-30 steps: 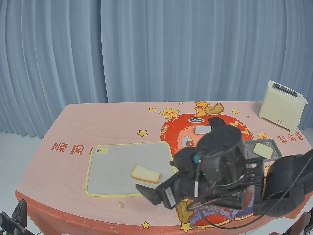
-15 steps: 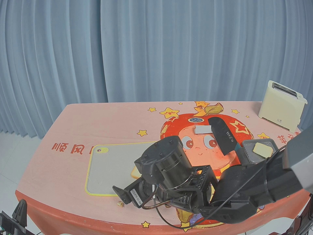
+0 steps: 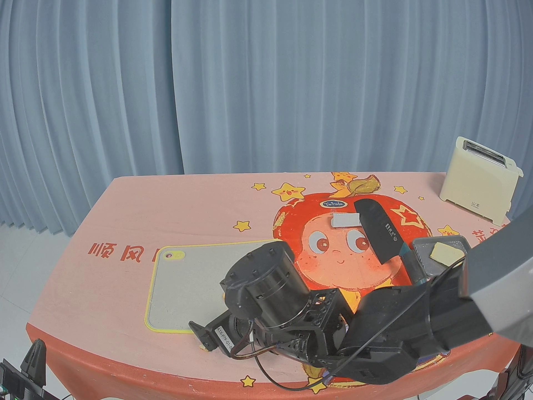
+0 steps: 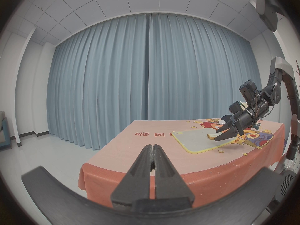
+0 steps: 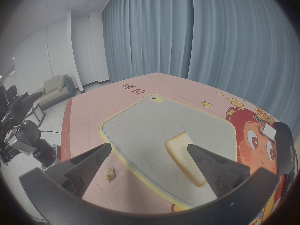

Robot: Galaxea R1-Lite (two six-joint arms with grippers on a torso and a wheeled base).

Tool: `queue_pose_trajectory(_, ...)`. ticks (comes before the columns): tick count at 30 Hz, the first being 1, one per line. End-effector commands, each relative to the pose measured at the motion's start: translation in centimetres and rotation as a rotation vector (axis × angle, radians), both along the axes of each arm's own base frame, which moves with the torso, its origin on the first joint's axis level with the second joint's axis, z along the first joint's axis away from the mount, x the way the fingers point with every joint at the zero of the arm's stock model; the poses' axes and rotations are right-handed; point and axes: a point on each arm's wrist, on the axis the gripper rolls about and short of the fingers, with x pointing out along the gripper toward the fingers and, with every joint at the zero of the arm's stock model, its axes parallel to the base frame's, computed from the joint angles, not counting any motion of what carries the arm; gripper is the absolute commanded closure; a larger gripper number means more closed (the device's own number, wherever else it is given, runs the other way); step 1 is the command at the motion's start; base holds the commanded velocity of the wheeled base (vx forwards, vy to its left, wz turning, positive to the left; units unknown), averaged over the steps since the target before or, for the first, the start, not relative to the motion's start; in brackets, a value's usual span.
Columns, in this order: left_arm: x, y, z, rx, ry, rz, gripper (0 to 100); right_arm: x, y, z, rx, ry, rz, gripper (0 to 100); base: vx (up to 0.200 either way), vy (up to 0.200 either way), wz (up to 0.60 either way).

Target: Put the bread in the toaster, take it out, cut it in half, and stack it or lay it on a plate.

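Right wrist view, bread: the slice (image 5: 184,156) has a pale cream face and a tan crust. It lies flat on the grey, yellow-rimmed cutting board (image 5: 147,128), toward the end beside the cartoon print.
Right wrist view, right gripper: the right gripper (image 5: 148,147) hangs low over that end of the board with its jaws spread wide. The slice sits between them, nearer to one finger (image 5: 215,169); I cannot tell whether that finger touches it.
Right wrist view, around: a crumb (image 5: 109,173) sits on the pink tablecloth (image 5: 90,110) just off the board's near edge. A black knife (image 5: 284,147) and a small white tag (image 5: 268,131) lie on the cartoon face.
Left wrist view, left gripper: the left gripper (image 4: 153,149) is held short of the table's left end, well apart from the board, with its jaws pressed together and nothing between them.
Left wrist view, bread: seen from the side, the slice (image 4: 211,136) lies on the board (image 4: 193,140) at the right gripper's tips (image 4: 216,135).
Head view, in the way: the right arm's bulky wrist (image 3: 272,290) covers the board's (image 3: 189,284) right-hand end, and the slice's spot with it.
Head view, around: the knife (image 3: 380,228) lies just beside a grey tray (image 3: 425,251), which holds another pale piece of bread (image 3: 447,254). A cream toaster (image 3: 480,180) stands at the far right corner.
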Motion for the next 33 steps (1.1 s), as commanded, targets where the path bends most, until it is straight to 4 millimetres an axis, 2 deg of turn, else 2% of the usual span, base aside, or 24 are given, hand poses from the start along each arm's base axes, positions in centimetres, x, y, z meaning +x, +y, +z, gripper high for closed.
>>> queue_pose_trajectory(1, 0.14, 0.00, -0.49, 0.000, 0.019, -0.001, 100, 0.24, 0.56, -0.65, -0.006, 0.005, 0.002, 0, 0.000, 0.000, 0.00)
queue_pose_trajectory(12, 0.14, 0.00, -0.49, 0.000, 0.019, 0.001, 100, -0.10, 1.13, -0.28, 0.010, -0.001, 0.014, 0, 0.000, 0.000, 0.00)
queue_pose_trajectory(33, 0.14, 0.00, -0.49, 0.000, 0.019, 0.001, 100, 0.12, 1.45, -1.04, -0.007, -0.004, -0.003, 0, 0.000, 0.000, 0.00)
